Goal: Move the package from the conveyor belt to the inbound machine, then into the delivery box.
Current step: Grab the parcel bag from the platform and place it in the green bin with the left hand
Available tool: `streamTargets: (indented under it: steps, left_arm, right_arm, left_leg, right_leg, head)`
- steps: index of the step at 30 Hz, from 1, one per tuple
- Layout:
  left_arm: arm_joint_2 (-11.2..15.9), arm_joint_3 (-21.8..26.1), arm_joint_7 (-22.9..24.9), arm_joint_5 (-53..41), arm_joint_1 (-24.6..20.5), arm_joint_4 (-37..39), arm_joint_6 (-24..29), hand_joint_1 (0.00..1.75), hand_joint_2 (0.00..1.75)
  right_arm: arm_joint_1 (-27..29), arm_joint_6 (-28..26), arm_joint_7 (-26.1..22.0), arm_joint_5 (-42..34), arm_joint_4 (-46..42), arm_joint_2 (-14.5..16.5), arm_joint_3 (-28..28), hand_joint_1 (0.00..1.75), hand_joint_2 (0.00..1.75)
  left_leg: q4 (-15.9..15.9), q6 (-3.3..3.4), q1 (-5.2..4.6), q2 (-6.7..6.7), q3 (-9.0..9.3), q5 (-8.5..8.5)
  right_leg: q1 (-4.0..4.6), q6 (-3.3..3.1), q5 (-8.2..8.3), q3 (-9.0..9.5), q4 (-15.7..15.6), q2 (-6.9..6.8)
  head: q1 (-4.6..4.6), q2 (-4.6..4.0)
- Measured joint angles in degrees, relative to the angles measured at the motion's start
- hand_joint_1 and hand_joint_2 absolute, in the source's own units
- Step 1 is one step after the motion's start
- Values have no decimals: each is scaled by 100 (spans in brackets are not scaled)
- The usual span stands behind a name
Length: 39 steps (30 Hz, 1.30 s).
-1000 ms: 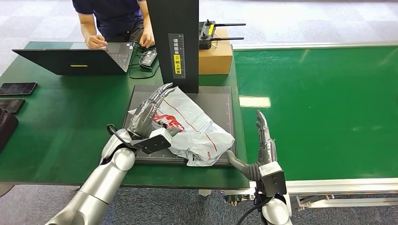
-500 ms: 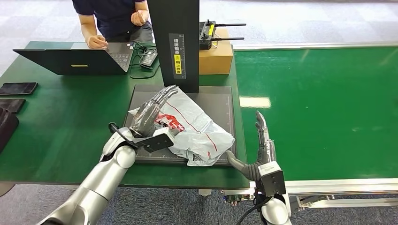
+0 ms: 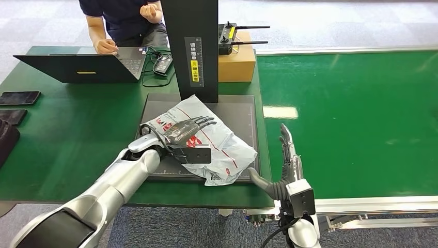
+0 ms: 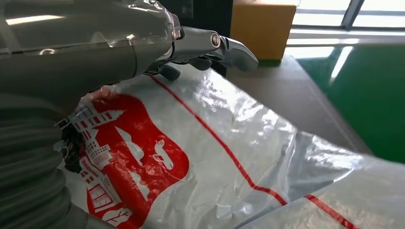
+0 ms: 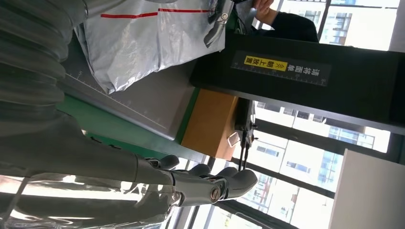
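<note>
black upright scanner column [image 3: 196,46] | yellow-and-white label strip [image 3: 194,62] with Chinese characters (too small to read) | white-and-red plastic package [image 3: 217,142]: red print illegible

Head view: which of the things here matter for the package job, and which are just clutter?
Job:
package, lying on the inbound machine's plate
left hand, resting on the package
right hand, open beside the plate
conveyor belt

Lying about:
laptop
cardboard box
phones
</note>
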Motion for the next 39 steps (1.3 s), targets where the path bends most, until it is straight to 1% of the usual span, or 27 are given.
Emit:
streamTargets:
  steps: [5,12,17,18,19,21,22,23,39]
  left_arm:
    - [2,-85,121,116,-97,265,-87,0,175]
    - [-21,-135,366,131,-164,499,-261,0,175]
    - [-47,-174,462,137,-110,598,-183,0,175]
    - [-51,-182,465,137,-98,610,-153,9,175]
    - [-53,-187,461,137,-89,621,-126,47,175]
    - [-57,-192,429,139,-78,641,-82,134,175]
    - [-57,-194,403,143,-73,648,-56,169,175]
    - [-58,-194,370,155,-68,653,-24,175,175]
    - [-40,-142,-62,390,-108,665,714,175,175]
  right_arm:
    - [-137,140,19,-4,87,4,14,0,175]
    - [-267,164,35,8,183,10,21,0,175]
    - [-264,156,51,28,198,25,46,0,175]
    - [-262,151,54,32,198,25,54,0,175]
    - [-261,144,59,36,198,26,61,0,175]
    - [-261,133,68,41,199,29,72,0,175]
    - [-261,126,73,42,199,33,76,0,175]
    - [-262,119,79,45,200,37,83,0,175]
    - [-287,72,105,94,328,55,113,0,175]
  left_leg:
    - [-1,-1,0,0,1,1]
    - [-1,-3,0,-1,3,3]
    - [-1,-2,0,-1,5,2]
    - [-1,-2,0,-1,6,2]
    - [-1,-3,0,-1,7,2]
    - [-1,-3,0,-1,9,2]
    - [-1,-3,0,-1,10,3]
    - [-1,-3,0,-1,10,3]
    - [-1,-4,0,-2,9,4]
  right_leg:
    - [0,-1,1,1,3,0]
    - [0,-2,2,4,4,-1]
    - [0,-2,1,5,4,-1]
    - [0,-2,1,5,4,-1]
    - [0,-2,1,7,4,-1]
    - [0,-2,2,9,4,-1]
    - [0,-3,2,9,4,-1]
    - [0,-3,2,10,4,-1]
    - [0,-4,3,9,5,-2]
  head:
    - [1,0]
    - [1,0]
    - [1,0]
    - [1,0]
    - [1,0]
    - [0,0]
    - [1,0]
    - [1,0]
    - [1,0]
